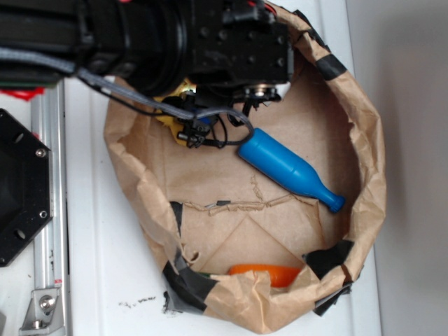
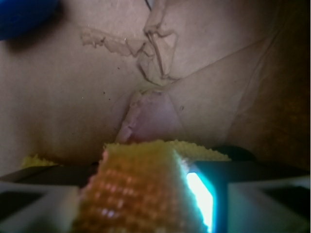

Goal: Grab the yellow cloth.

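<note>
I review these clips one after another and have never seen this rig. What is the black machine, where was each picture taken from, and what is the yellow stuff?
The black machine is a small robot arm. The exterior view looks down on it and on a brown paper bag rolled open like a bowl. Inside lie a blue bottle and an orange object. The wrist view comes from a camera on the arm, looking past its hand. The yellow cloth sits pinched between the hand's fingers, over the bag's floor.
</note>
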Available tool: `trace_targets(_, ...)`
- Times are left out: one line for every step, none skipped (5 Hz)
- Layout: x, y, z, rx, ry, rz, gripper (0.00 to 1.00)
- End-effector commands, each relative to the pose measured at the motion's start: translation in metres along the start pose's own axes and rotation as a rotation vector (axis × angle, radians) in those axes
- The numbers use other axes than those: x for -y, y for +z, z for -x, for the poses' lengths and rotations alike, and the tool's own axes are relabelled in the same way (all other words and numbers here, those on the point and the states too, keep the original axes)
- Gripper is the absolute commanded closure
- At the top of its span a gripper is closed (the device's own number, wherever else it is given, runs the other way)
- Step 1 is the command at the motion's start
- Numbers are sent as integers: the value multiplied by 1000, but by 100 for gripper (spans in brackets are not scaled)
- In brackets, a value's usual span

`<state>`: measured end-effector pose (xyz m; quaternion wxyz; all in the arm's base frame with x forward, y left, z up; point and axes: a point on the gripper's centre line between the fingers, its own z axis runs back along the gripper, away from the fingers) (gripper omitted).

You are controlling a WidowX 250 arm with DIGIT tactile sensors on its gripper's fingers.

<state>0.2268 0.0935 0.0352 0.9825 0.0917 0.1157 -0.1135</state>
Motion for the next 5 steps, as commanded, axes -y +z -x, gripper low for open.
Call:
trace_targets(6,66,13,245,146,31,100)
trace_targets(27,123,8,448,218,78,100)
trace_targets(36,171,2,476,273,99,100)
trace_targets(38,163,-3,493,355,158,100)
trace_targets(40,153,-4,583,452,248,100)
